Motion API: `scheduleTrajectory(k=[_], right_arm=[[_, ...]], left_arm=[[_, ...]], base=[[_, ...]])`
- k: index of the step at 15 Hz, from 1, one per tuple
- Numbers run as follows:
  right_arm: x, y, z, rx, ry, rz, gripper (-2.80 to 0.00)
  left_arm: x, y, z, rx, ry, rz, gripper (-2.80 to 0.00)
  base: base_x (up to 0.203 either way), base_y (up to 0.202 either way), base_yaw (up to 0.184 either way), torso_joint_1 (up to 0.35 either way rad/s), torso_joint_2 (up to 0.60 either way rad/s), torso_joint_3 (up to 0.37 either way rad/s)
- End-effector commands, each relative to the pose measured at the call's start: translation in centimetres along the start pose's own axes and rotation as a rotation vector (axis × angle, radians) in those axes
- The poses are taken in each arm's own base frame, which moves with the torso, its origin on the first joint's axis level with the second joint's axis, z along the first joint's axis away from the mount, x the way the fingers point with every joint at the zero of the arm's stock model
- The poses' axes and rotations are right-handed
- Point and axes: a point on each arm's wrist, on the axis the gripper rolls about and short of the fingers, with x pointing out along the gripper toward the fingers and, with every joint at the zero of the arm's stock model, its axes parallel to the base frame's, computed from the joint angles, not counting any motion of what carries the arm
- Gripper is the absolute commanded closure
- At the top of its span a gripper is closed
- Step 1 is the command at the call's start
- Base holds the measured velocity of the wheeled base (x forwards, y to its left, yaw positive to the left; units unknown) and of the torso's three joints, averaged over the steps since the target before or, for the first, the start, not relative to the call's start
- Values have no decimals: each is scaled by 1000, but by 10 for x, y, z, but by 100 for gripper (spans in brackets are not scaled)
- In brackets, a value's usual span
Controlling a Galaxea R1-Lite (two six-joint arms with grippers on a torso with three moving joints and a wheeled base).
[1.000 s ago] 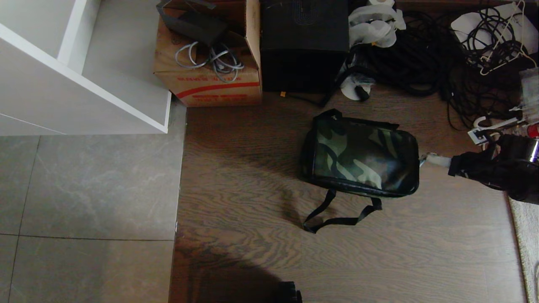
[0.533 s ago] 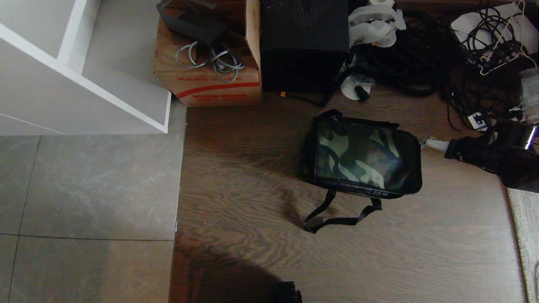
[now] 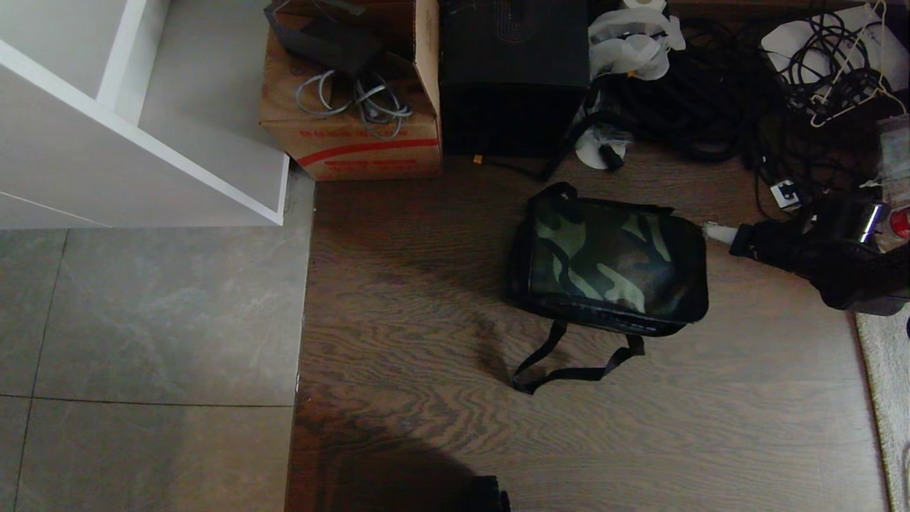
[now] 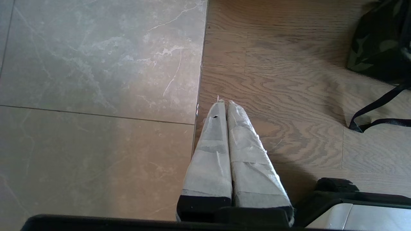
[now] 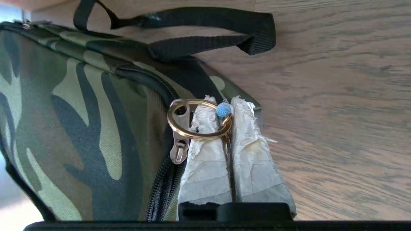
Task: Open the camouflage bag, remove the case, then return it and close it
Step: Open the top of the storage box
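One camouflage bag [image 3: 610, 267] sits closed on the wood floor, head view; right gripper [image 3: 713, 231] at its right end. Left wrist: left gripper [image 4: 224, 104] pressed together, empty, over the tile-wood seam. Right wrist: right gripper's fingers [image 5: 205, 154] pinch the brass ring [image 5: 199, 120] on the zipper pull [image 5: 179, 144].

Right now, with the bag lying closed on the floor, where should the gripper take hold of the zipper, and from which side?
Best by the brass ring on the zipper pull, at the camouflage bag end nearest the robot's right. The flat pull is small; the ring stands clear of the fabric. The right gripper, coming from that side, is shut on the ring, probably a good grip.
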Motion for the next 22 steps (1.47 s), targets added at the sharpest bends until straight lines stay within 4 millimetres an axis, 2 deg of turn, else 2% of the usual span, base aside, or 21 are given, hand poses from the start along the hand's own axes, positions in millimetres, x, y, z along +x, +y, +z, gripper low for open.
scheduleTrajectory(k=[1, 3, 4, 5, 7, 10, 13, 15, 16, 19, 22], right_arm=[[3, 0, 3, -1, -11, 12, 0], [2, 0, 3, 0, -12, 9, 0], [0, 0, 2, 2, -10, 8, -181], [-2, 0, 1, 0, -9, 4, -280], [-8, -1, -4, 1, 2, -5, -280], [-29, 0, -9, -29, 33, -31, -280], [-64, 2, -27, -8, 101, -23, -280], [-92, 13, -26, 56, 142, 39, -280], [-100, 20, -24, 93, 162, 51, -280], [-116, 44, -28, 243, 239, 48, -280], [-121, 63, -47, 447, 342, 43, -280]], left_arm=[[1, 0, -3, 0, 8, 1, 0], [1, 0, -3, 0, 8, 1, 0], [1, 0, -3, 0, 10, 1, 0], [1, 0, -3, 0, 9, 1, 0], [1, 0, -3, 0, 8, 1, 0], [1, 0, -3, 0, 8, 1, 0], [1, 0, -3, 0, 9, 1, 0], [1, 0, -3, 0, 9, 1, 0], [1, 0, -3, 0, 10, 1, 0], [1, 0, -3, 0, 9, 1, 0], [1, 0, -3, 0, 8, 1, 0]], base=[[0, 0, 0, 0, 0, 0], [0, 0, 0, 0, 0, 0], [0, 0, 0, 0, 0, 0], [0, 0, 0, 0, 0, 0], [0, 0, 0, 0, 0, 0], [0, 0, 0, 0, 0, 0], [0, 0, 0, 0, 0, 0], [0, 0, 0, 0, 0, 0], [0, 0, 0, 0, 0, 0], [0, 0, 0, 0, 0, 0], [0, 0, 0, 0, 0, 0]])
